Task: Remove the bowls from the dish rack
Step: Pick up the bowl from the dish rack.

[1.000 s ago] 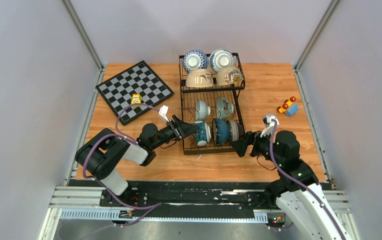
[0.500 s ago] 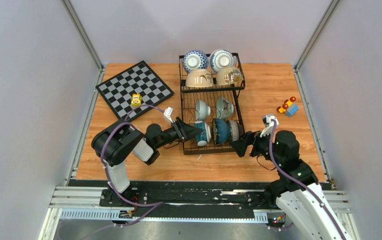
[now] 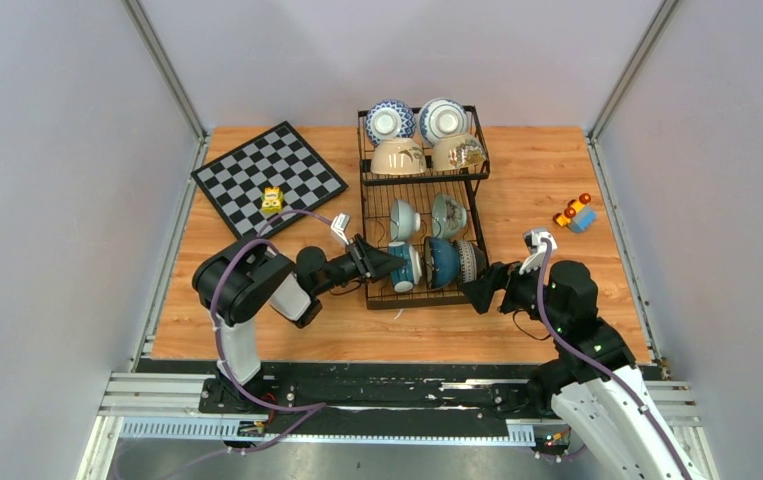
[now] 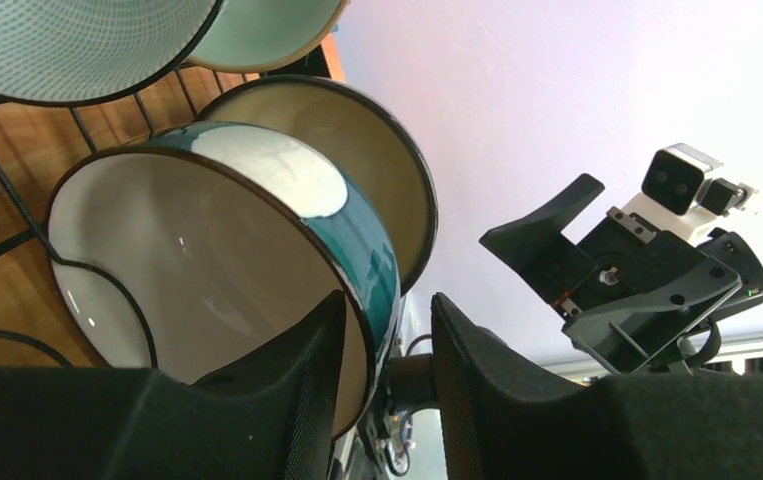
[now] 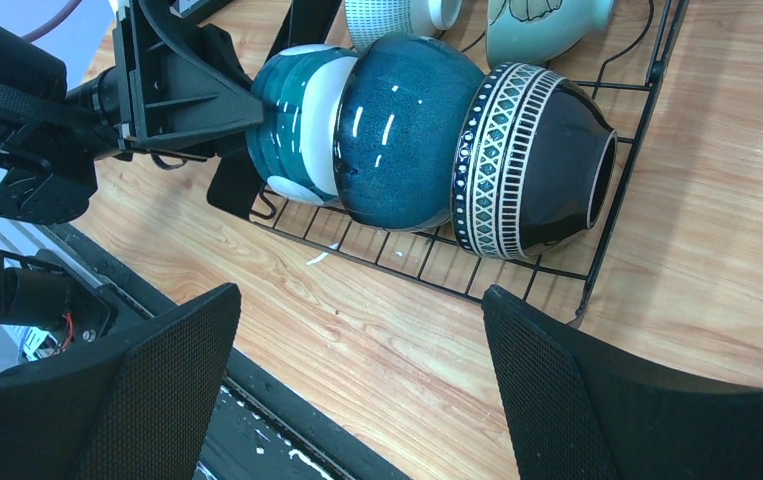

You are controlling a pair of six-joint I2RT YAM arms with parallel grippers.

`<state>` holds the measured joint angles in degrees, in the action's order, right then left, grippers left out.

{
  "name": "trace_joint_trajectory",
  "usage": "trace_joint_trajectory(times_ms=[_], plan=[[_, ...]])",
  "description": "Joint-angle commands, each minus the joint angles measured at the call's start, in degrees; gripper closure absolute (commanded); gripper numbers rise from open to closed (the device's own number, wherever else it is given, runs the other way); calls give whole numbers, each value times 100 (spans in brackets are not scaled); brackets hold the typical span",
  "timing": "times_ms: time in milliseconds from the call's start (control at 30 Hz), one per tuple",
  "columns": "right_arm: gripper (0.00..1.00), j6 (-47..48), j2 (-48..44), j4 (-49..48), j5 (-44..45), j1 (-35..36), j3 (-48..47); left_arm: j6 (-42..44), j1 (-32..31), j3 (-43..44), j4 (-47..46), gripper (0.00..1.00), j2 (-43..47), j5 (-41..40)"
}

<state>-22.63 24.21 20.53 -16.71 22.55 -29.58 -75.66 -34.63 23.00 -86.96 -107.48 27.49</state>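
On the wooden table (image 3: 537, 170), at about 10 o'clock, lies a black-and-grey chessboard (image 3: 267, 178), and a small yellow toy (image 3: 272, 198) sits near its middle.

The left gripper (image 3: 389, 263) reaches from 9 o'clock into the lower tray of the dish rack (image 3: 364, 200). In the left wrist view its jaws stand on both sides of the rim of the teal-and-white bowl (image 4: 187, 250), one finger inside the bowl and the other outside. A thin gap shows beside the outer finger, so I cannot tell whether the rim is really pinched.

The dish rack stands in the middle of the table, toward 12 o'clock. Its raised upper basket holds four upside-down bowls: two blue-and-white bowls (image 3: 389, 122) at the back and two beige bowls (image 3: 398, 157) in front of them. On the lower tray two pale teal bowls (image 3: 404, 219) stand on edge in the back row. In the front row three bowls lie on their sides and touch each other: the teal-and-white bowl at 9 o'clock, then a dark blue glazed bowl (image 5: 402, 130), then a black bowl with a white pattern (image 5: 527, 165) at 3 o'clock.

The right gripper (image 3: 479, 290) hovers near the rack's 5 o'clock corner. Its jaws are spread wide and hold nothing.

At 3 o'clock on the table, well apart from the rack, lies a small colourful toy (image 3: 575, 214).
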Motion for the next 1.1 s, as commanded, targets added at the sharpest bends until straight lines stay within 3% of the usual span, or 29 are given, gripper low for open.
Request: trace_joint_trajectory(times_ms=[0,367,600,900,1067], plan=[[6,104,-24,-24,51,114,75,34,-37,154,-498,61,-104,119],[6,111,12,3,139,117,85,25,-131,331,-509,68,-261,134],[6,127,25,3,168,112,93,7,-134,413,-506,77,-295,154],[6,134,8,12,202,117,106,-34,-138,555,-506,99,-246,176],[5,138,-1,12,216,118,109,-72,-144,720,-506,100,-124,209]])
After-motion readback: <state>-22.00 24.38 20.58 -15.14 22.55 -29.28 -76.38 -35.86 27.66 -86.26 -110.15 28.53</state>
